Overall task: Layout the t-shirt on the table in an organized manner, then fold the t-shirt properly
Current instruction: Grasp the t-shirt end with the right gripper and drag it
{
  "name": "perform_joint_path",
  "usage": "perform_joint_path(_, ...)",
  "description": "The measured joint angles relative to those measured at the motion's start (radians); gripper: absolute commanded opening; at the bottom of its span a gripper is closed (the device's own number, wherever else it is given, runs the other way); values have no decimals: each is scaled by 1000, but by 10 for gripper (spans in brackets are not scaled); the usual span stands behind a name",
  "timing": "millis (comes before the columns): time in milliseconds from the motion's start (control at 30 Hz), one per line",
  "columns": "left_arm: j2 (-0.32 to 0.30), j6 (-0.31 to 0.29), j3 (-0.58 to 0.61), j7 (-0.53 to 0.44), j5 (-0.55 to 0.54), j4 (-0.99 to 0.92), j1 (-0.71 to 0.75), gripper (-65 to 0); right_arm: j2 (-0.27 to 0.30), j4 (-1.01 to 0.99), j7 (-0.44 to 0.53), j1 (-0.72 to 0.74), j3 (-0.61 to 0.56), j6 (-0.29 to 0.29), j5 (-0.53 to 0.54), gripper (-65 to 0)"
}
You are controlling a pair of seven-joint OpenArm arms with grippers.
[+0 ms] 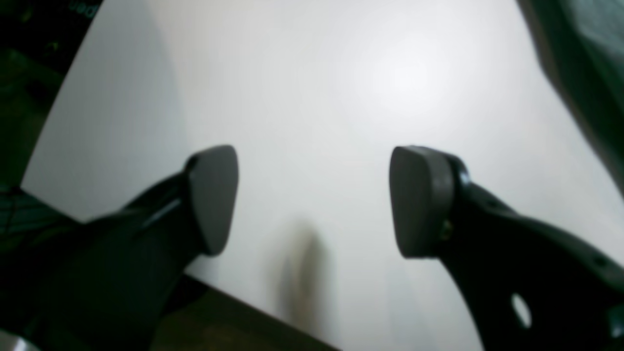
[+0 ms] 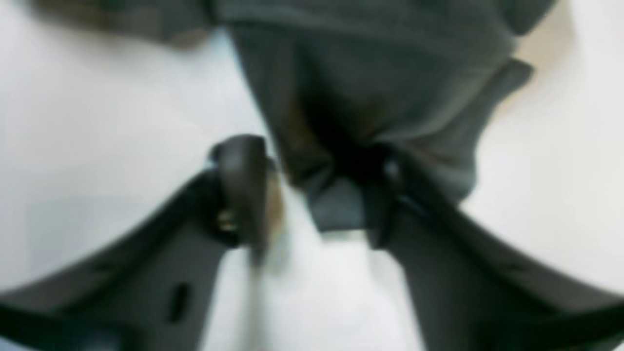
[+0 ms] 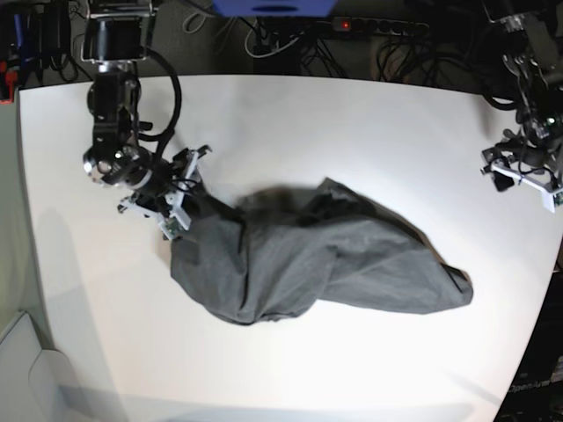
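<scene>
One white table (image 3: pixel 369 114), one crumpled t-shirt (image 3: pixel 317 259), right tool (image 2: pixel 312 195) closing on cloth, left tool (image 1: pixel 314 200) open, empty.

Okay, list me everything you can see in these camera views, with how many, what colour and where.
t-shirt: one, dark charcoal grey, crumpled in a heap across the middle of the table, one end at the right gripper
table: one, white, fills most of the base view
cables and equipment: several, dark, along the far edge behind the table
right gripper: one, black, at the shirt's end on the base view's left, cloth between its fingers with the jaws part closed; blur hides whether the grip is firm
left gripper: one, black with grey pads, jaws open and empty above bare table at the base view's right edge
</scene>
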Motion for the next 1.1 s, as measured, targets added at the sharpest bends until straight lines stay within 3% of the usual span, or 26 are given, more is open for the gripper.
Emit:
perform_joint_path(100,12,1,-40,-3,4,0,14,-178,2,5,-21,12,0,0,-2,-650)
perform_joint_path(167,31,-3,-63,-3,6,11,23,-178,10,50,-31,0,-6,1,-4,-650)
perform_joint_path(267,50,-113,-104,-3,0,30,42,-178,29,202,-87,-22,-7,3,-10,-650)
perform_joint_path(400,102,-216,-179,8,11,34,40,-178,29,459,-164,-19,-9,11,0,-650)
perform_joint_path(500,107,-236,-201,15,14,34,39,-178,29,577,-185,31,-11,8,15,-650)
perform_joint_path(633,97,-235,-205,15,15,34,43,-178,29,552,-237,168,-9,10,3,-650)
perform_joint_path(767,100,-239,-240,13,1,45,67,-178,26,454,-251,304,-9,12,7,-650)
perform_joint_path(900,97,-233,-278,16,20,85,79,-178,9,222,-242,467,-51,5,4,-650)
perform_joint_path(1100,97,-236,-300,18,16,124,114,-178,10,-261,-112,646,-204,5,3,-638)
